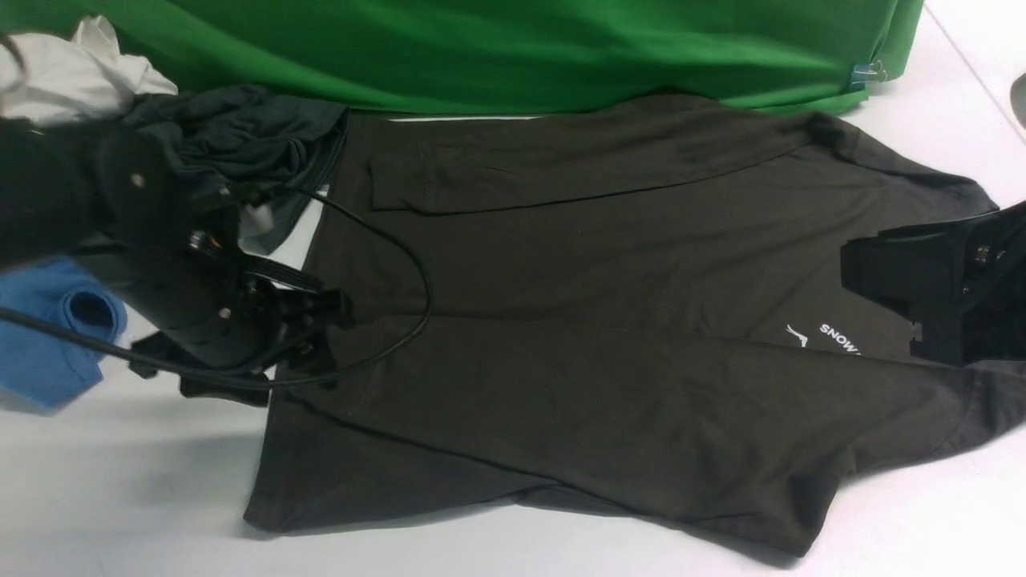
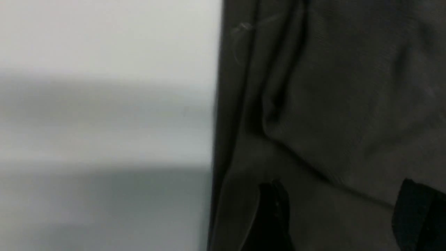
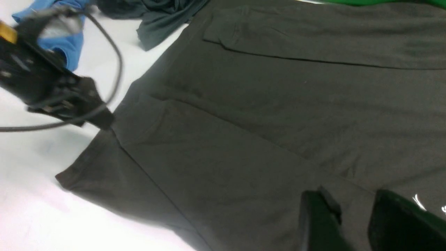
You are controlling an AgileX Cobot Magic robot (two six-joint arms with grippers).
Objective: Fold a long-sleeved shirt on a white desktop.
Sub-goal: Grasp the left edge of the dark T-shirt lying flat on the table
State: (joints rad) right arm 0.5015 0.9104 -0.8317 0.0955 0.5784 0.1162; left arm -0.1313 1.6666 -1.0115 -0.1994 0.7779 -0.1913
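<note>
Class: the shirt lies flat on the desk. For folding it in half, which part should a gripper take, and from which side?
Probably best is the hem of the shirt, at the robot's left. Come in low from the desktop beside it: that edge lies straight and flat, with both sleeves already folded onto the body.

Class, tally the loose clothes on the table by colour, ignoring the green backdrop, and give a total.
Olive-brown long-sleeved shirt: 1
Teal-grey garment: 1
Blue garment: 1
White cloth: 1
Total: 4
</note>
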